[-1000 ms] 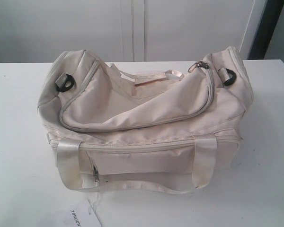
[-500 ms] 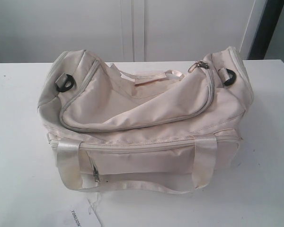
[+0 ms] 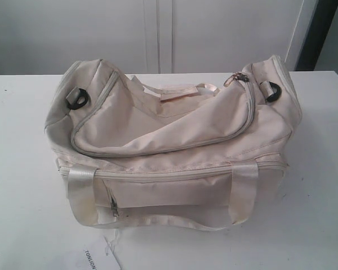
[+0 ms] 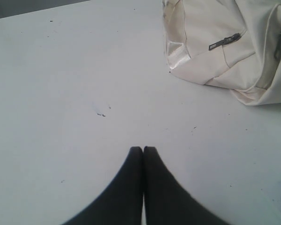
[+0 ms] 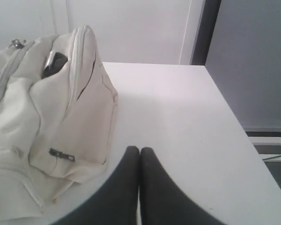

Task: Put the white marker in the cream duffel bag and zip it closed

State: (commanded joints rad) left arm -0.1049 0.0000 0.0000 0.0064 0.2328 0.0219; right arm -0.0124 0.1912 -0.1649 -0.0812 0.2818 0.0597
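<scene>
1. Found the left fingers [image 4: 143, 150], two dark tapered tips, pressed together with nothing between them, hanging over the flat white counter [image 4: 61, 93].
2. Found the right fingers [image 5: 139, 150], dark and tapered likewise, also pressed together and empty, over the same counter.
3. Saw the large soft cream fabric duffel bag [image 3: 169, 140] lying on the counter, touched by neither set of fingers.
4. Placed one end of the bag beyond the left fingers and off to one side, well apart from them, with a wide stretch of bare counter between.
5. Placed the other end near the right fingers, its lower corner just beside the tips, with a narrow strip of counter between.
6. Noted a small dark metal zip pull [image 4: 224, 42] on the end pocket facing the left fingers, and a second dark zip pull [image 5: 61, 153] on the end pocket facing the right fingers.
7. Traced the curved top zip [image 3: 158, 147] round the sagging upper panel to a gold ring pull [image 3: 236, 79] at the end nearer the right fingers; could not tell whether the zip was fully closed.
8. Spotted a black end ring [image 3: 78, 100] on the left-fingers end and a second black ring [image 3: 272, 91] on the right-fingers end.
9. Saw a shiny cream handle strap [image 3: 243, 194] draped down the bag's front.
10. Spotted a white printed paper tag [image 3: 98, 257] on the counter just in front of the bag, nearer the left-fingers side.
</scene>
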